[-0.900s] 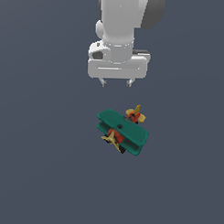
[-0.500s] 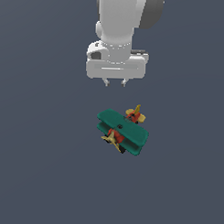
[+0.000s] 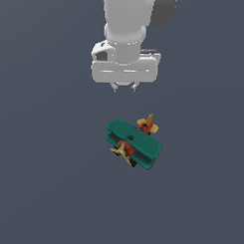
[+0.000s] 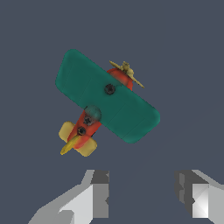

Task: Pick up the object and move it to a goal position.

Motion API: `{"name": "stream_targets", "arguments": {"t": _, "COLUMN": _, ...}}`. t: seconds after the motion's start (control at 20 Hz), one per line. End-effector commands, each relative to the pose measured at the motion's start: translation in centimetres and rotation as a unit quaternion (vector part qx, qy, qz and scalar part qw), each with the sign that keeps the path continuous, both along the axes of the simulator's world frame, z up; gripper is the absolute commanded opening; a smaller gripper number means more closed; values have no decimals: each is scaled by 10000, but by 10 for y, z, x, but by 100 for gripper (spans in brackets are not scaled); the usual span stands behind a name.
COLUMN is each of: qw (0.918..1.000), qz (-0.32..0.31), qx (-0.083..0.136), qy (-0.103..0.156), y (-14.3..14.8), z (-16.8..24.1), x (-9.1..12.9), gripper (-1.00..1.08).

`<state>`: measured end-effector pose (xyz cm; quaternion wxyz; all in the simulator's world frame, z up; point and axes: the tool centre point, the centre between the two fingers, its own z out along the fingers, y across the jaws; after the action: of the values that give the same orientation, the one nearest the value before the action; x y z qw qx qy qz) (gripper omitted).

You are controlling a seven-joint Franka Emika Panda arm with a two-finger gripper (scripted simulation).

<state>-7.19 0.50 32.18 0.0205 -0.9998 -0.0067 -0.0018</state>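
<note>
The gripper (image 3: 124, 87), its fingers (image 4: 98, 192) apart and holding nothing, had narrowed its gap over the last second while hovering above the toy biplane (image 3: 133, 142), which lay unmoved on the floor just ahead, suggesting the approach was unfinished.

- I see the toy biplane (image 3: 133, 143): teal-green wings, red-orange body, yellow propeller and tail, black wheels.
- Above the biplane, my gripper (image 3: 124, 87) is white, with grey fingers (image 4: 100, 192).
- Floor (image 3: 42, 181): plain slate blue-grey.
</note>
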Motion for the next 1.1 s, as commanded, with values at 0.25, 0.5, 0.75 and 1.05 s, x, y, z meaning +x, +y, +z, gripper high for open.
{"name": "stream_targets", "arguments": {"t": 0.25, "qw": 9997, "qz": 56, "qx": 166, "qy": -193, "y": -4, "z": 18, "x": 1, "gripper": 28}}
{"name": "stream_targets", "arguments": {"t": 0.5, "qw": 9990, "qz": 98, "qx": 294, "qy": -332, "y": -7, "z": 30, "x": 1, "gripper": 28}}
{"name": "stream_targets", "arguments": {"t": 0.75, "qw": 9982, "qz": 130, "qx": 391, "qy": -433, "y": -9, "z": 39, "x": 1, "gripper": 28}}
{"name": "stream_targets", "arguments": {"t": 1.05, "qw": 9976, "qz": 165, "qx": 457, "qy": -496, "y": -11, "z": 45, "x": 0, "gripper": 28}}
